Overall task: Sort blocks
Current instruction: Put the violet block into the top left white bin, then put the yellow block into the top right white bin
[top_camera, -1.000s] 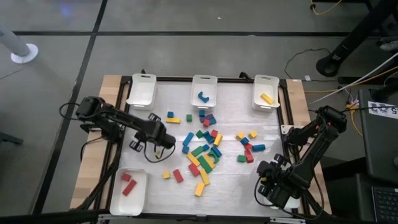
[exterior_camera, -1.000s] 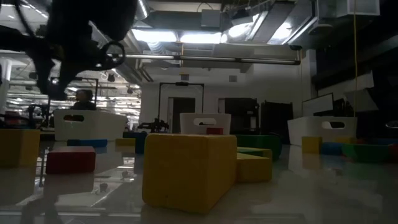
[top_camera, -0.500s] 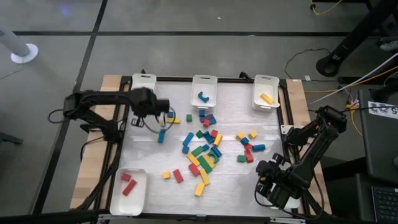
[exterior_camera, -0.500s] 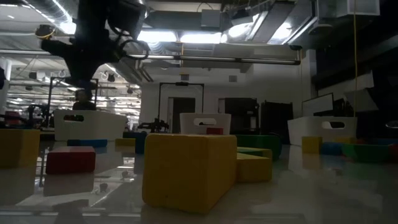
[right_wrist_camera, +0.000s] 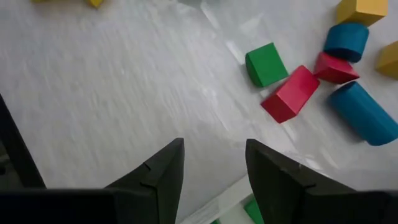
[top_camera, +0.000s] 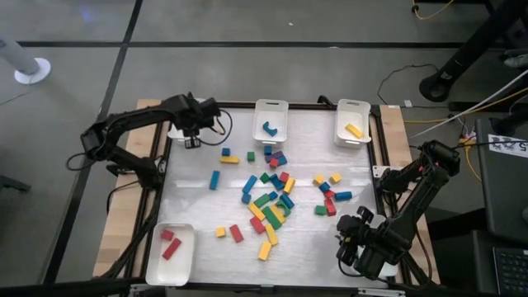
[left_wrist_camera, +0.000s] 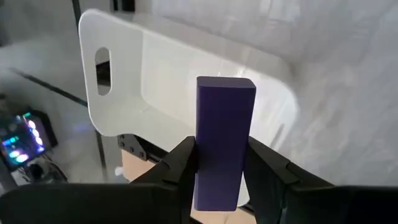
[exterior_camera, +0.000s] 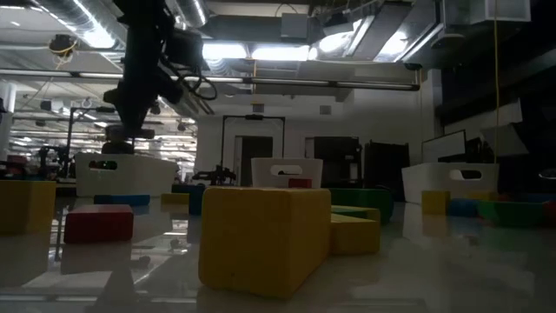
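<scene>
Left gripper [left_wrist_camera: 219, 180] is pinching a purple block [left_wrist_camera: 222, 137] upright between its fingers, jaws narrowly parted to the block's width; it is hovering right over the far-left white tray [left_wrist_camera: 124, 74], which is showing no blocks inside. Right gripper [right_wrist_camera: 214, 163] is waiting by the table's near right corner, well apart from that tray, jaws partly open on nothing.

Remaining blocks [top_camera: 272, 202] are lying in a loose pile mid-table, between the far-left tray and the right arm; the middle tray [top_camera: 271, 120] beside it is holding a blue piece; the far-right tray [top_camera: 353, 122] a yellow one; the near-left tray [top_camera: 172, 253], straight across the table from the landmark, is holding reds.

Step in hand, as I read it: dropping purple into the far-left tray. To do it well: centre the block over the tray floor, not the rim or handle slot; lower before letting go so it is not bouncing out; open fully, lift straight up.

Versus a second ago: left arm has swung from beside the pile to over the far-left tray; jaws easing slightly; right arm barely shifting; pile unchanged.
</scene>
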Robot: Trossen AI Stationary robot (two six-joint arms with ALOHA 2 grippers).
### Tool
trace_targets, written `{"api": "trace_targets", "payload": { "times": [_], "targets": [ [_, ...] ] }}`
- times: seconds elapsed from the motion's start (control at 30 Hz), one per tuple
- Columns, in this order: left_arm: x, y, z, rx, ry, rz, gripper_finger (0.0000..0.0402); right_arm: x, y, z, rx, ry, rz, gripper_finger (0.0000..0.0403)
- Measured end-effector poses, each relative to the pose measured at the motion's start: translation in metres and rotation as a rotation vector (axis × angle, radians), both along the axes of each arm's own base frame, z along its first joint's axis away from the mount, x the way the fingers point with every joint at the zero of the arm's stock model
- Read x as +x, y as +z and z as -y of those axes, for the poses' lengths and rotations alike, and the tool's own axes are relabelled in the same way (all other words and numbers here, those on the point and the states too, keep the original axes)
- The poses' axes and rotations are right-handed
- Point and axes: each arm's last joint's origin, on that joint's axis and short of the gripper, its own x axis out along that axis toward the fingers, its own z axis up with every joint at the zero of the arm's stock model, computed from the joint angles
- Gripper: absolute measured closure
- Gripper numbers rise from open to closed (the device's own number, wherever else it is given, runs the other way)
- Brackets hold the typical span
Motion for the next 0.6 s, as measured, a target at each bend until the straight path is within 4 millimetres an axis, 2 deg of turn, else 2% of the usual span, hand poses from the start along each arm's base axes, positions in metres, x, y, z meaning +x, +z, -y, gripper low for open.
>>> {"api": "trace_targets", "payload": {
  "times": [0.4,0.6],
  "targets": [
    [-0.019,-0.018,-0.022,0.039,0.22,0.06,0.0294,0.0,0.0,0.0,-0.004,0.0,0.008,0.023],
    [-0.023,-0.027,-0.024,0.048,0.234,0.048,0.0244,0.0,0.0,0.0,-0.01,-0.001,0.016,0.023]
  ]
}}
